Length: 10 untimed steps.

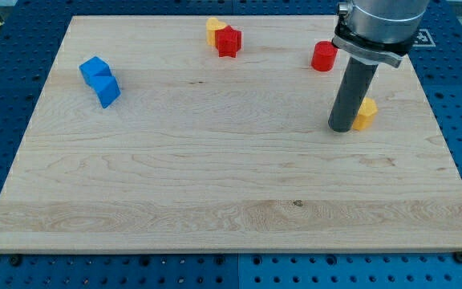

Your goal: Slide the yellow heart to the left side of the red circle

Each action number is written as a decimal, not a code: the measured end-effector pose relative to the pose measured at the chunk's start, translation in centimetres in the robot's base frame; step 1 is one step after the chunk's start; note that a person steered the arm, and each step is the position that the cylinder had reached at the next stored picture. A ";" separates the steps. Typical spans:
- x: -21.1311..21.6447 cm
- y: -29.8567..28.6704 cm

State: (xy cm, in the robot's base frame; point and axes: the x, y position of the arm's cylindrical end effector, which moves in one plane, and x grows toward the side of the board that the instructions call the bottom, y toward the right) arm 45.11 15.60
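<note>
The yellow hexagon [366, 114] lies on the wooden board at the view's right, partly hidden behind my rod. My tip [342, 128] rests on the board right against the hexagon's left side. The red circle [323, 56] stands above them near the view's top, a little to the left of the hexagon and apart from it.
A red block [229, 41] touches a yellow block [213, 28] at the top middle. Two blue blocks [100, 80] sit together at the upper left. The board's right edge [447, 152] is near the yellow hexagon. A blue pegboard surrounds the board.
</note>
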 end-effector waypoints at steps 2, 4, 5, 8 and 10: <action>-0.6 3.6; -0.1 -0.7; -3.6 -6.9; -17.4 -25.7; -22.1 -25.5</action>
State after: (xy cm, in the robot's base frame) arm 23.04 -9.90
